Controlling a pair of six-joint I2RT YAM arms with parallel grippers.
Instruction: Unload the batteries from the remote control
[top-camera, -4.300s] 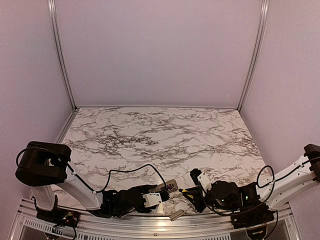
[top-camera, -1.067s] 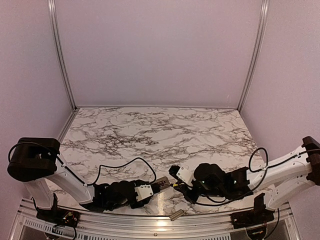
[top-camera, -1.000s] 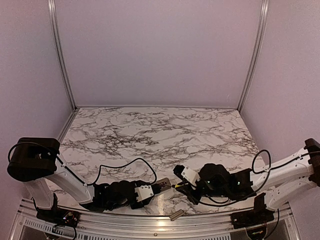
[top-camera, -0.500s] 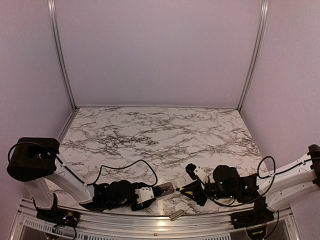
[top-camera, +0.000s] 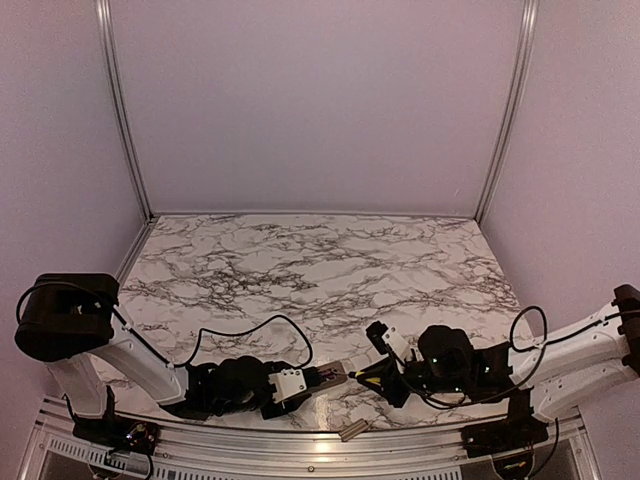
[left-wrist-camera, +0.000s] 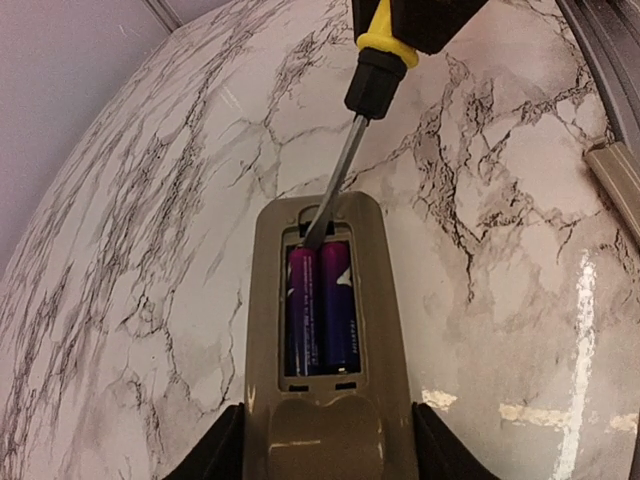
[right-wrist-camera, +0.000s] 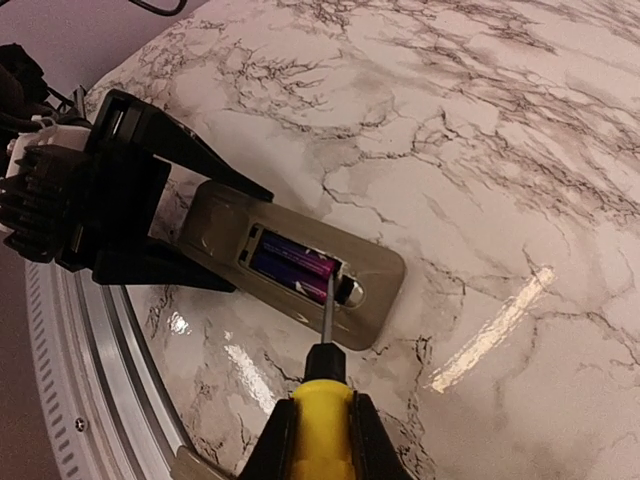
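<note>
Bench (top-camera: 330, 270), marble top.

- Arms: over the last second the right arm pulls its wrist back toward the right edge and then eases in again. The left arm holds its load almost still at the near edge.
- Remote (left-wrist-camera: 262, 330): at the near edge, about mid-width, back up and recess open. I cannot tell if it rests on the bench or hangs just above it.
- Left gripper (left-wrist-camera: 328, 452): jaws closed on the remote's near end, one finger on each long side, clear of the recess.
- Right gripper (right-wrist-camera: 318, 440): jaws clamped on the yellow handle of the screwdriver (left-wrist-camera: 378, 60).
- Result of the shuffle: the shaft now runs low and slanted into the far end of the recess. The tip is against the end of the batteries (left-wrist-camera: 320, 310) (which of the two is hard to call).
- Reading: prying is set up but not done. Both cells sit side by side, seated.

Around:
- Cover (top-camera: 352, 431): by the near rail, well apart from the remote. No hindrance.
- Left arm's cable (top-camera: 260, 335): loops over the bench behind the wrist, clear of the work.

In the way:
- The recess end wall crowds the tip, so a slip off the cell end seems the likely risk.
- The left fingers hold only one end, so a levering push may tilt the remote.
</note>
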